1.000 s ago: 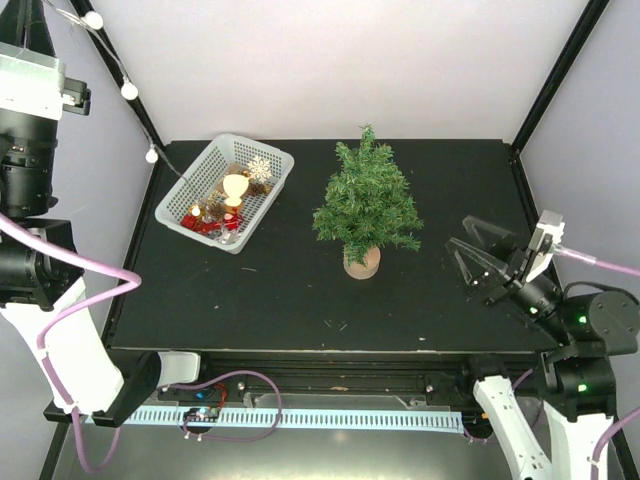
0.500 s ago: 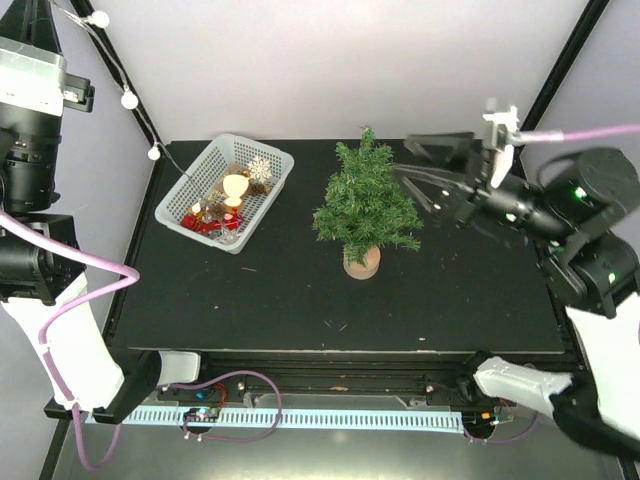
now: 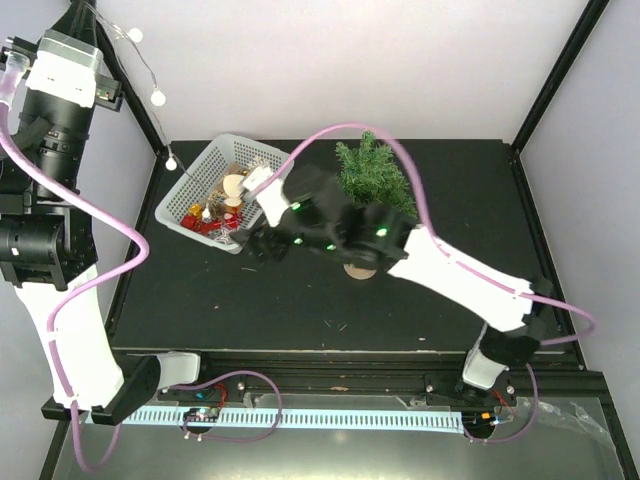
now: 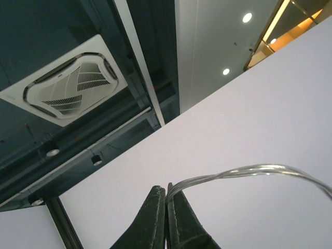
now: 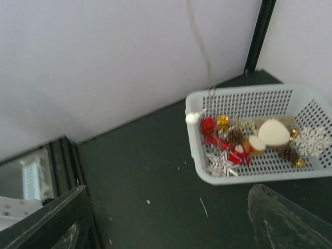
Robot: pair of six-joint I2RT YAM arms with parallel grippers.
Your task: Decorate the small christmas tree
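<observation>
Small christmas tree [image 3: 375,172] stands central, right arm [image 3: 445,268] across it, basket [image 3: 188,178] far-left.

Bright even light, soft shadows, right wrist view blurred

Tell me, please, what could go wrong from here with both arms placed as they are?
1. The right arm stretches close past the small christmas tree; a sideways swing might topple it.
2. The left gripper, raised high, is shut on the light string, whose other end hangs into the white basket; a pull might drag or tip the basket.
</observation>
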